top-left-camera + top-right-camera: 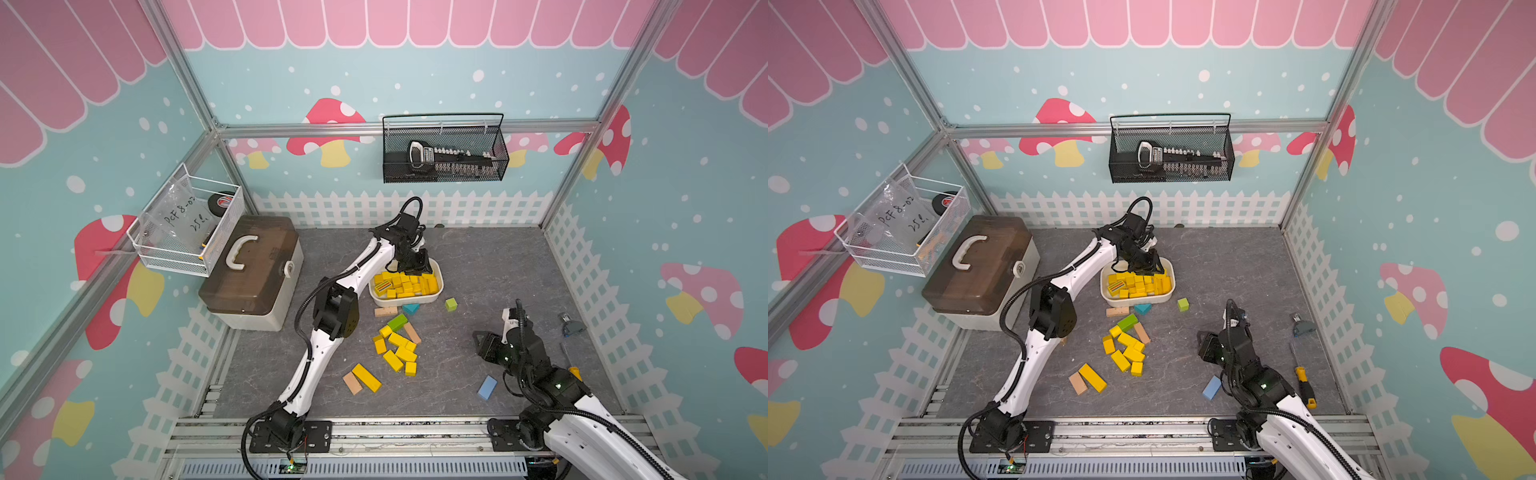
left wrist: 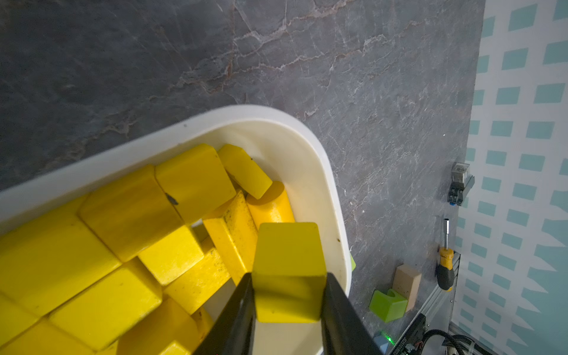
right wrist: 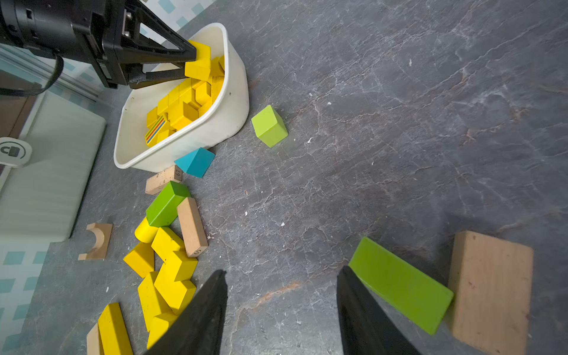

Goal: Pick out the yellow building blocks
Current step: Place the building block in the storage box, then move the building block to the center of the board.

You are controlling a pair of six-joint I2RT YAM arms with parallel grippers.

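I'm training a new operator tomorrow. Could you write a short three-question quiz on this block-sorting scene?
1. True or false: a yellow block sits between the fingers of the left gripper, above the white tub.
2. What colour is the lone cube beside the tub? A green, B blue, C tan.
3. Fill in: the right gripper is ___ and holds nothing.
Key: 1 true; 2 A; 3 open.

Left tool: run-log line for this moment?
left tool: releasing yellow block over white tub | right tool: open, empty | loose yellow blocks: uncollected
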